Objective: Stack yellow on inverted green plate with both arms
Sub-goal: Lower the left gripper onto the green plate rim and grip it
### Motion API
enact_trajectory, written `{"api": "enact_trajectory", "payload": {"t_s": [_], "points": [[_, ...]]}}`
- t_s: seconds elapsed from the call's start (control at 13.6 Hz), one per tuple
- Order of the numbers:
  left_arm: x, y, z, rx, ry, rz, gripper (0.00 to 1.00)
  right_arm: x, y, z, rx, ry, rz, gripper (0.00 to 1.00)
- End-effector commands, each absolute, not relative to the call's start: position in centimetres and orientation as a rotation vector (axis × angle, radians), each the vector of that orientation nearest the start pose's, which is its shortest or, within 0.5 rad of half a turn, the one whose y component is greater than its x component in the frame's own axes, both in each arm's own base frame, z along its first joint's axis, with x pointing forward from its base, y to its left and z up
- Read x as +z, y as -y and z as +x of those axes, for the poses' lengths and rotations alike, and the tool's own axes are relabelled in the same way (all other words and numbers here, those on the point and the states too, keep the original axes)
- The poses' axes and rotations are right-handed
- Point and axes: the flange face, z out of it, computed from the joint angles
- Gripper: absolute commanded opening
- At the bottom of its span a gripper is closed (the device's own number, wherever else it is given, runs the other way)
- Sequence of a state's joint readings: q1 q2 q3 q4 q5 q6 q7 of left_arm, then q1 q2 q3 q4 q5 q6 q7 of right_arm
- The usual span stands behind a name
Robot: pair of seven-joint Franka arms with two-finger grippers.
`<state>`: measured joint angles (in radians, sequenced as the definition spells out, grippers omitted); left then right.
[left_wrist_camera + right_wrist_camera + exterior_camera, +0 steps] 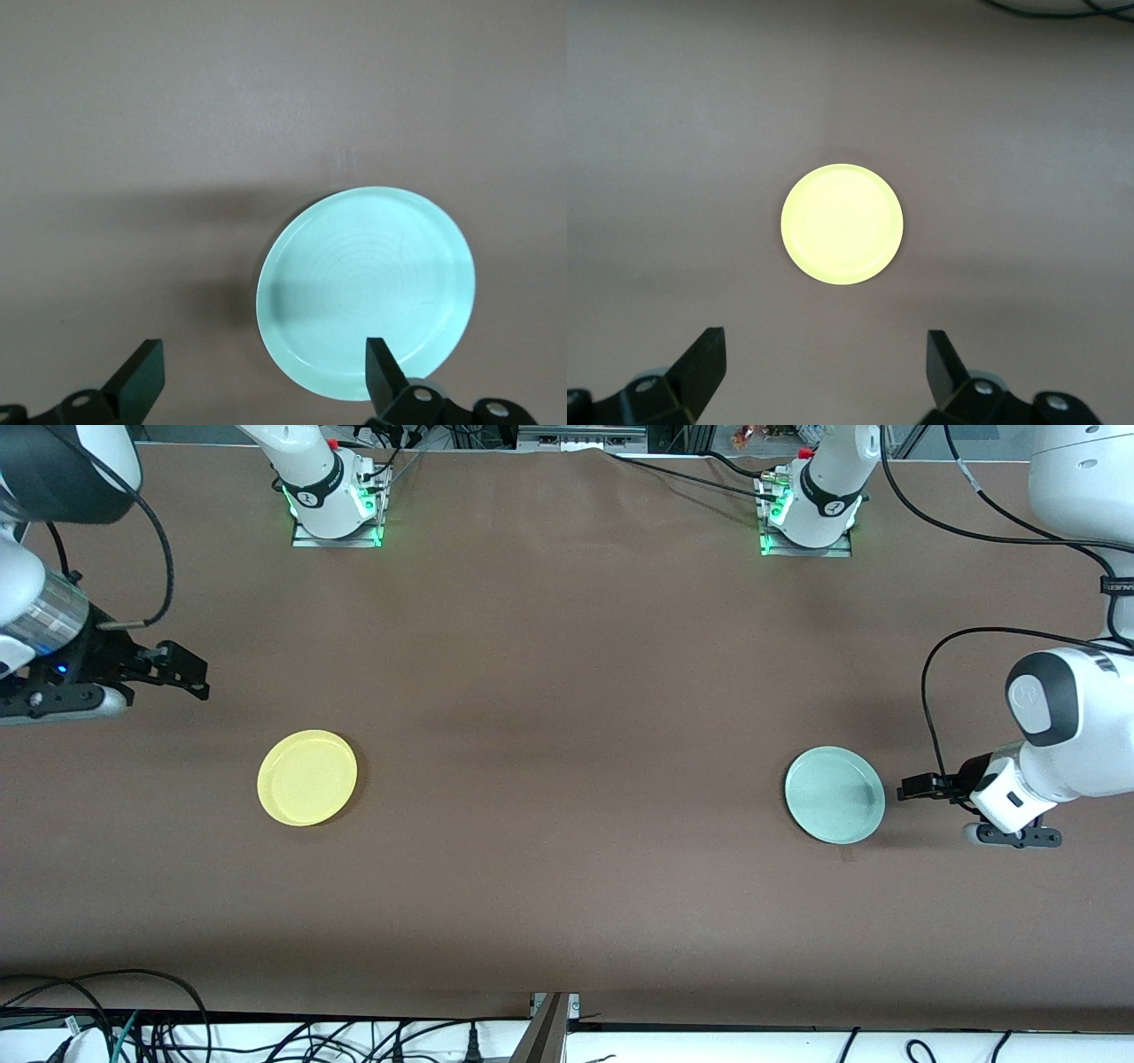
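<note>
Green plate (834, 794) sits rim-up on my worktop (567, 779); left gripper (912, 788) just beside it, right gripper (190, 673) near yellow (306, 777) (all jaws apart).

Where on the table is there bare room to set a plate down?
Widest free patch: the brown cloth between the yellow plate and the green plate. It is tighter beside the green plate, where the left gripper sits low, open. The right gripper hangs open above the yellow plate's end.

Honestly not much to read here; the only real lettering is a tiny white strip on the black band (1118, 587) round the left arm's cable, too small to make out; the left arm carries a faint mark (309, 493), no legible words; plates are blank.
</note>
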<state>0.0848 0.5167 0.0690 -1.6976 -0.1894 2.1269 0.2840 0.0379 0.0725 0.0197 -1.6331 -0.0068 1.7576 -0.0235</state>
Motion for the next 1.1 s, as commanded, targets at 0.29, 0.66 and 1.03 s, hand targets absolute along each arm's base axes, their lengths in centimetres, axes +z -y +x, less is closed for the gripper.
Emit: {"api": "enact_trajectory", "payload": {"t_s": [0.29,0.66,1.03], "points": [[24.5,-10.7,63.8,-0.023,-0.070,-3.358,1.00,59.5,-0.5,56.6,0.000,0.054,-3.126,1.00],[20.1,-11.3,63.4,-0.072,-0.151,-3.455,1.00,59.5,1.6,56.5,0.013,-0.002,-3.126,1.00],[18.3,-11.7,62.9,-0.058,-0.198,-3.473,1.00,59.3,1.2,56.1,0.071,0.004,-3.089,1.00]]}}
